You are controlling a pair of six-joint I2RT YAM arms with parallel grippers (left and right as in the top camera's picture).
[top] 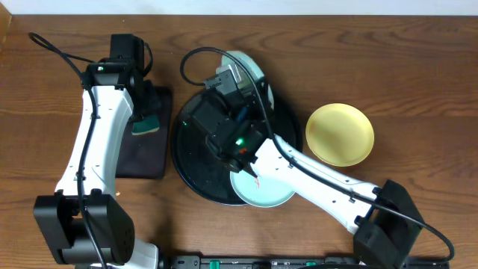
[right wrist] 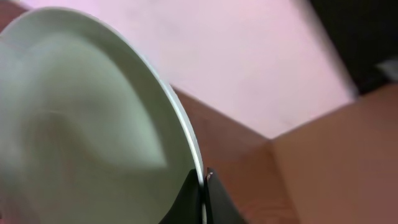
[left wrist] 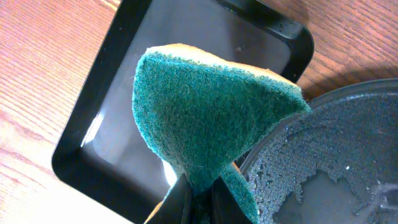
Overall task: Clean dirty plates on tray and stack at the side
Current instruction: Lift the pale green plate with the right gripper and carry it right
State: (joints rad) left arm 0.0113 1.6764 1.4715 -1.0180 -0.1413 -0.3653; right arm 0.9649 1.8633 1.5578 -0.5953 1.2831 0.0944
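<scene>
- Right wrist view: your right tool (right wrist: 203, 194) is pinched narrow on the rim of the held turquoise plate (right wrist: 81, 124). The rim sits between the two fingers and the plate's pale face fills the left of the frame, tilted up and blurred.
- From overhead you see that same plate at the far edge of the round tray (top: 198, 161), mostly hidden under the right arm.
- Your left tool (left wrist: 199, 204) is clamped on the sponge (left wrist: 211, 112). The green scrub face is towards the camera, with the yellow backing showing along the top edge.
- The sponge hangs over the rectangular tray (left wrist: 124, 74), just beside the round tray's rim and well apart from the held plate.
- On the round tray, the second turquoise plate (top: 263, 190) lies at the near edge, overlapping the rim, partly under the right arm. The tray floor is wet and beaded with droplets.
- The yellow plate (top: 340, 134) sits alone on the worktop (top: 403, 67), just right of the round tray, face up.
</scene>
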